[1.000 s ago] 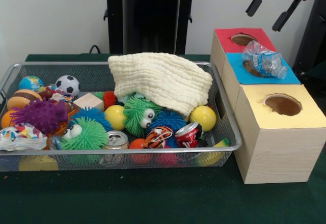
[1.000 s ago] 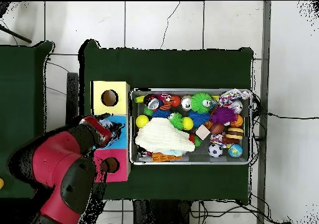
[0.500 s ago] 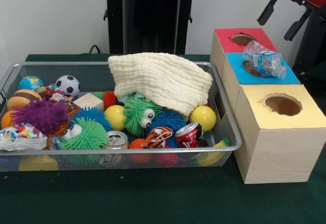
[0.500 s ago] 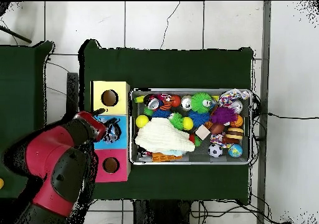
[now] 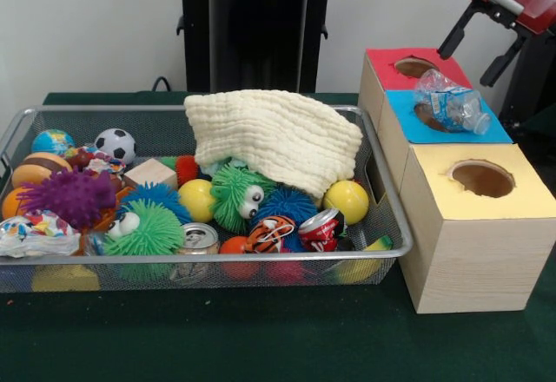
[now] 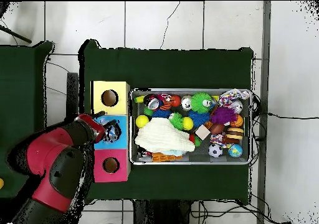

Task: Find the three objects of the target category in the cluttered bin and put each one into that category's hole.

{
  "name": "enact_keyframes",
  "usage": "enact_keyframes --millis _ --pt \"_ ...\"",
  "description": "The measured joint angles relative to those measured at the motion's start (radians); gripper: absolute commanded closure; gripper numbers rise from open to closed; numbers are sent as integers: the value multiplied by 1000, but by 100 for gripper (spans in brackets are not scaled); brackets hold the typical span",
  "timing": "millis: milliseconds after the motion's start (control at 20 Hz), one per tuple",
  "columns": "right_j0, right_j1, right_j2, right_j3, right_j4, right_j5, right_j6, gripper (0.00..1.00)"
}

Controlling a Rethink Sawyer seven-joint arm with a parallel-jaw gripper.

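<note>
The tool (image 5: pixel 479 48) hangs in the air at the upper right of the front view, above and behind the row of boxes. Its two black fingers (image 5: pixel 452 33) stand apart and there is nothing between them. From overhead the red arm (image 6: pixel 59 162) reaches over the blue box (image 6: pixel 111 140) from the side away from the bin.

A crushed clear plastic bottle (image 5: pixel 450 106) lies on its side on top of the blue box, across the hole, and it has not gone in. The blue box stands between the red box (image 5: pixel 413 68) and the yellow box (image 5: pixel 486 193); the round holes of these two are uncovered.

The wire bin (image 5: pixel 261 256) stands on the green bench (image 5: pixel 261 339), just beside the boxes. A cream cloth (image 5: pixel 274 135) lies heaped over the toys at the far side of the bin. Near the front rim two drink cans lie among the toys: a silver can (image 5: pixel 199 239) and a red can (image 5: pixel 321 226). Between them there is a striped orange toy (image 5: pixel 271 233). Around them I see a green fuzzy toy with eyes (image 5: pixel 239 193), two yellow balls (image 5: pixel 347 200), a purple spiky ball (image 5: pixel 69 195) and a small soccer ball (image 5: pixel 115 144).
</note>
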Motion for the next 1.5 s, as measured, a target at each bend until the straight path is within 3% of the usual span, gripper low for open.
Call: enact_keyframes --millis 1500 --pt "7 49 0 0 1 -2 7 0"
